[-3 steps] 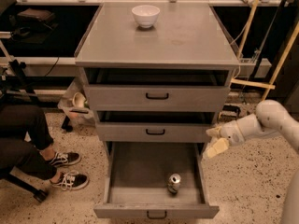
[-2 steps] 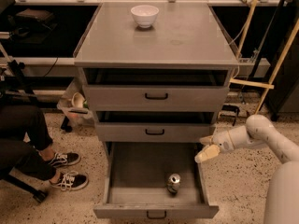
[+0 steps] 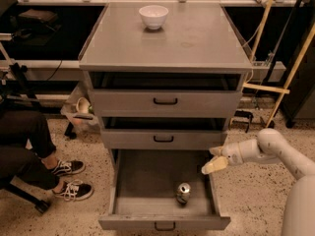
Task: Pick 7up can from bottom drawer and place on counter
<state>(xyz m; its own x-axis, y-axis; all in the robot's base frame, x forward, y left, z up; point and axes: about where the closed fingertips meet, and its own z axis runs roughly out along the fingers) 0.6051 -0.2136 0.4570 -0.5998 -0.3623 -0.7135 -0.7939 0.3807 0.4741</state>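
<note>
The 7up can (image 3: 183, 192) stands in the bottom drawer (image 3: 130, 211), near its front right. The drawer is pulled open. My gripper (image 3: 214, 160) comes in from the right on a white arm and hangs over the drawer's right wall, up and to the right of the can, apart from it. The counter (image 3: 197, 38) is the grey top of the cabinet.
A white bowl (image 3: 153, 16) stands at the back of the counter. The two upper drawers (image 3: 165, 102) are slightly open. A seated person's legs and sneakers (image 3: 69, 178) are at the left. Wooden poles (image 3: 290, 73) and cables stand at the right.
My gripper has moved down, over the right wall of the bottom drawer. The can has not moved.
</note>
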